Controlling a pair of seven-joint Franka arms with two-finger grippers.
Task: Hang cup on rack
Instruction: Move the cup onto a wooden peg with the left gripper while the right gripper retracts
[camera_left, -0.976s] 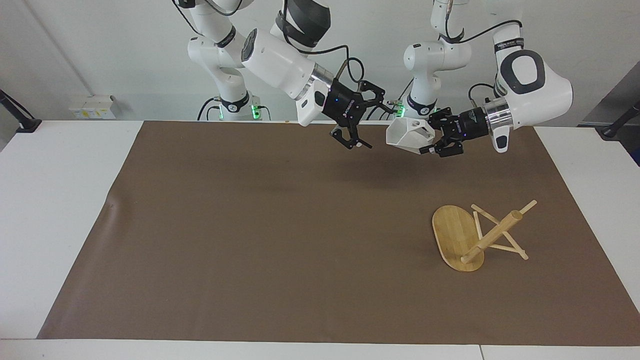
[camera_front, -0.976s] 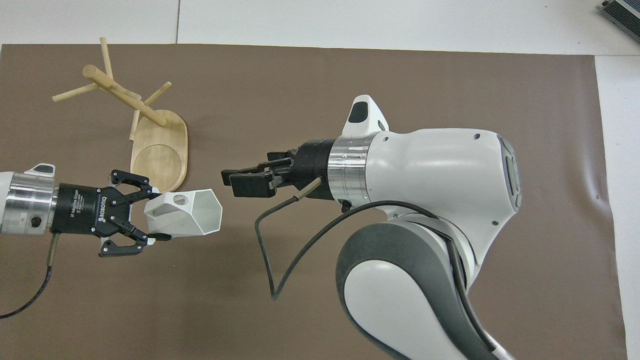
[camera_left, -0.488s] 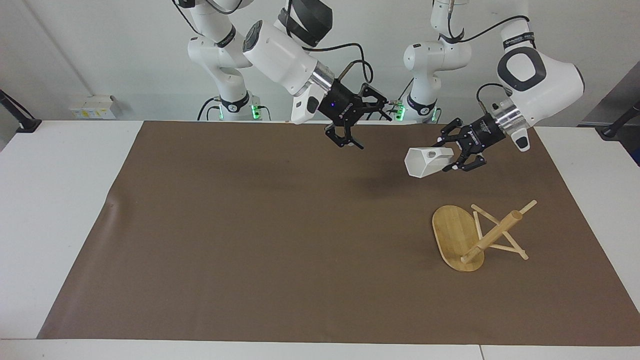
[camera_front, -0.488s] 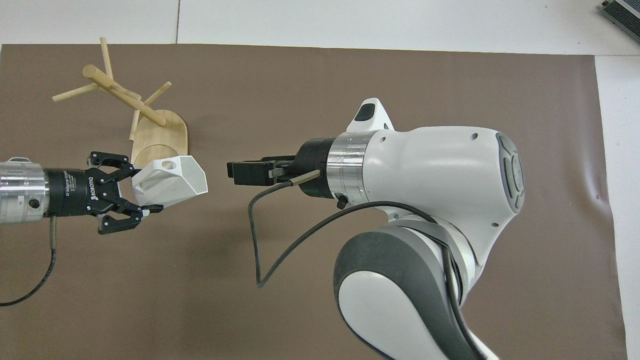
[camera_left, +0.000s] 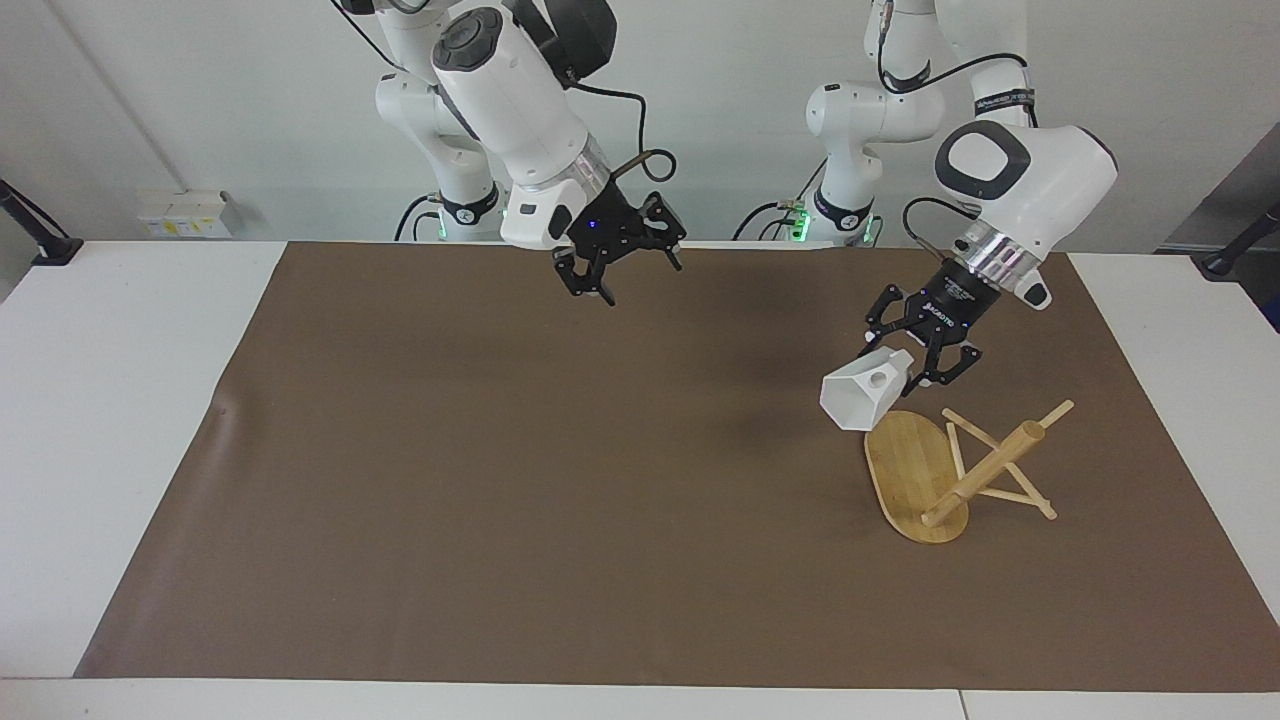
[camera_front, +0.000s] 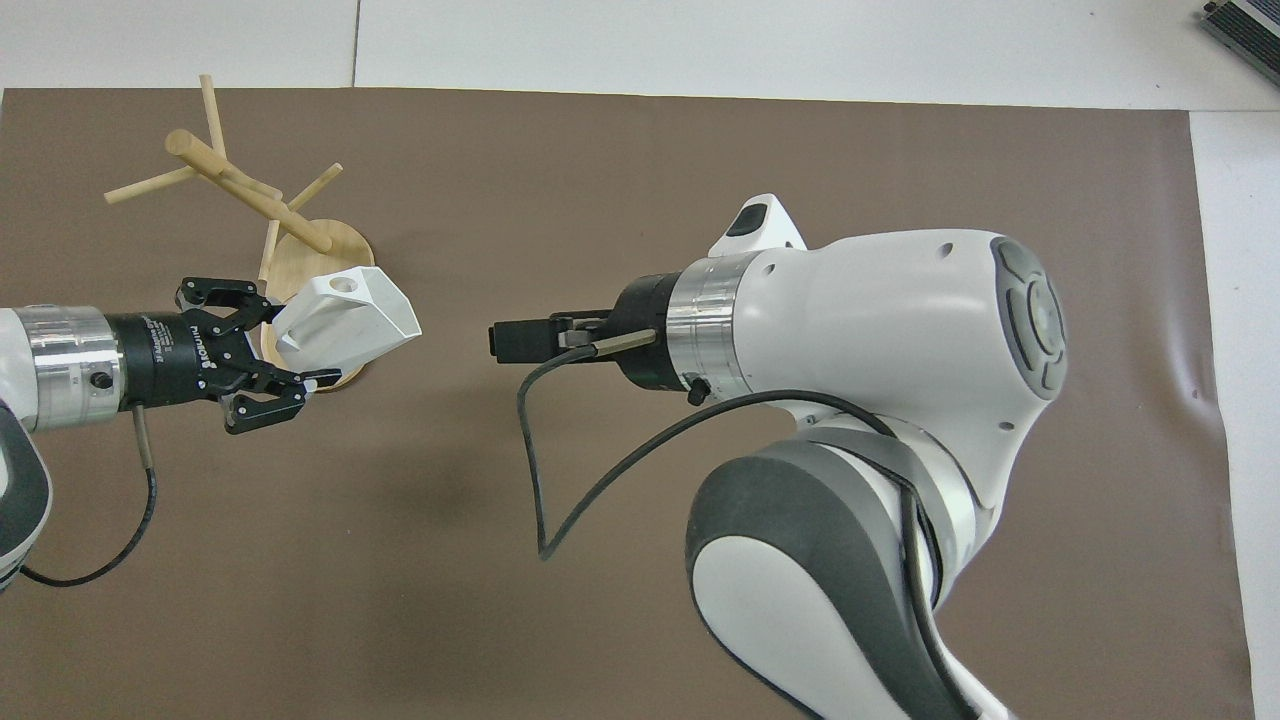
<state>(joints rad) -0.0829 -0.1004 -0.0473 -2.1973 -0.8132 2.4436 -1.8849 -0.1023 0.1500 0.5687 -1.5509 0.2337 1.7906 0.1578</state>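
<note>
One cup (camera_left: 862, 393), one rack (camera_left: 945, 468), two grippers. The left gripper (camera_left: 915, 362), clamped on the cup's handle end, holds it in the air with the mouth tilted downward, over the edge of the rack's oval base. The rack stands just below this gripper, toward the left arm's end of the brown mat (camera_left: 500, 480). The right gripper (camera_left: 615, 265), jaws spread and empty, hangs over bare mat; broad uncluttered mat separates the two.

One cup (camera_left: 862, 397), one rack (camera_left: 915, 475), two arms with one pincer each, one brown mat (camera_left: 500, 480).
</note>
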